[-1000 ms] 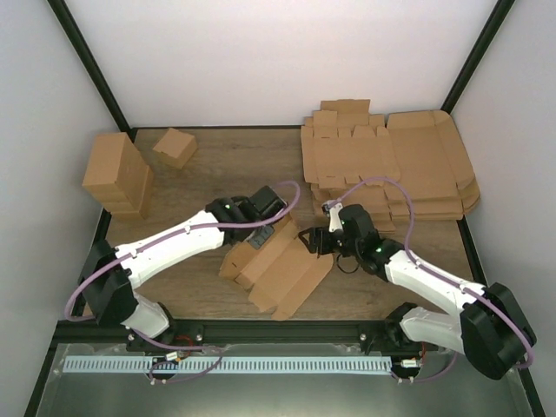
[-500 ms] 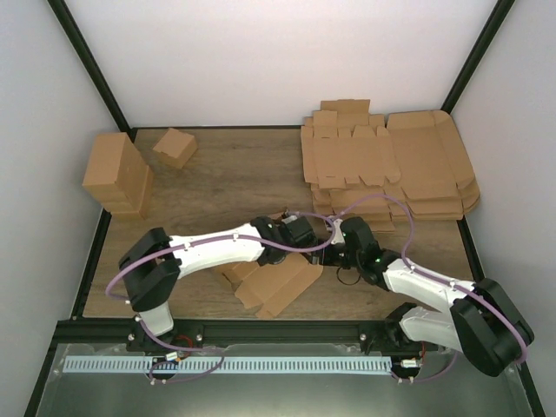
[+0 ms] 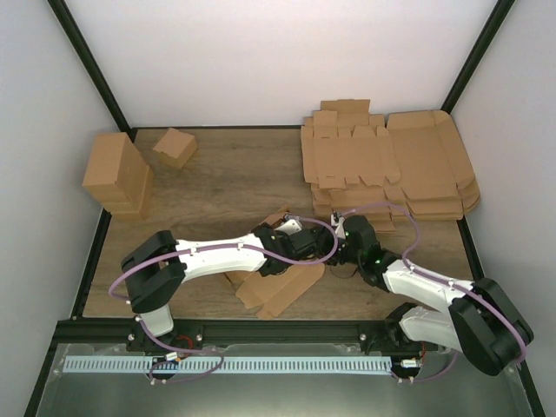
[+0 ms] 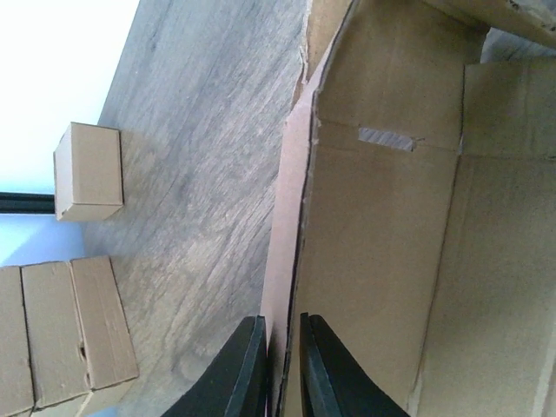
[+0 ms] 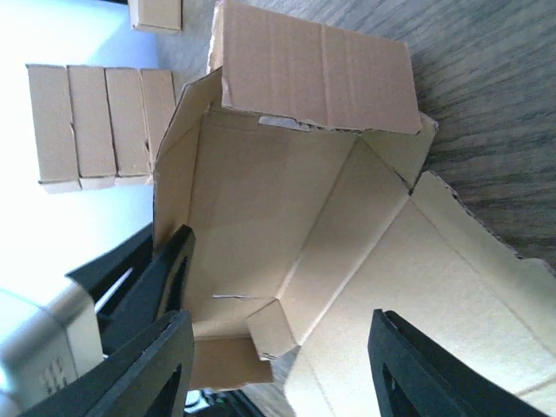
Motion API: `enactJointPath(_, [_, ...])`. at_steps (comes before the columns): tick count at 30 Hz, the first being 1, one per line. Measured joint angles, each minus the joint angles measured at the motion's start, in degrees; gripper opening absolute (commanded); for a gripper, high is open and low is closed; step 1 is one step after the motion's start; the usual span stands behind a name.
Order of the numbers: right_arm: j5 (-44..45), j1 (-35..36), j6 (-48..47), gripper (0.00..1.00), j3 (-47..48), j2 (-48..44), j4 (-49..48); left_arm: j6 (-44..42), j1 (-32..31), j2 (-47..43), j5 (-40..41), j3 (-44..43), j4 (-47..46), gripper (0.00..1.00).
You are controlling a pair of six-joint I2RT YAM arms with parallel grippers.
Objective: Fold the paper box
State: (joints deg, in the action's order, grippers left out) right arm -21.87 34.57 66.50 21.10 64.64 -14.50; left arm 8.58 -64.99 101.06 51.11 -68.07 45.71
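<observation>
Step in hand, judged: raising and squaring 1 side wall of the plain brown die-cut cardboard paper box (image 3: 280,291).

Location: centre of the wooden tabletop (image 3: 226,174), close to its near edge, between both arms. Partly formed: 1 wall upright, outer flaps flat.

Left gripper (image 4: 282,334): jaws narrow, closed on the thin upright wall edge, 1 finger on each side. Right gripper (image 5: 280,347): jaws wide, straddling an inner corner tab, gripping nothing.

Procedure:
1. Hold the wall close to its crease with the left jaws; avoid twisting, to prevent buckling.
2. Bring the right jaws onto the corner tab and press inward along the scored line, not across it.
3. Guide the tab toward the slit visible in the wall, its probable seat; release only after seating.

Clearances:
- Grippers very near each other over the box; move 1 at a time to avoid finger contact.
- Near tabletop edge just beside the flat flaps; push away from it, toward the bare wood beyond.
- Far right, near: stack of larger flat brown sheets (image 3: 391,169). Far left, well apart: tall brown cardboard block (image 3: 117,174) and small folded brown carton (image 3: 175,148).
</observation>
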Motion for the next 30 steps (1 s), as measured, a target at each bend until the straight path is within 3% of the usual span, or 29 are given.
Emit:
enactJointPath(9, [-0.2, 0.0, 15.7, 0.57, -2.9, 3.5, -7.4, 3.4, -0.4, 0.0, -1.7, 1.4, -2.2, 0.22])
enactJointPath(23, [-2.6, -0.1, 21.0, 0.62, 0.2, 9.8, -15.1, 3.8, -0.4, -1.6, -3.4, 3.3, -4.8, 0.21])
enactJointPath(30, [-3.8, -0.3, 24.2, 0.48, 3.1, 16.7, -18.8, 3.7, -0.3, -2.1, -3.3, 3.5, -5.6, 0.21])
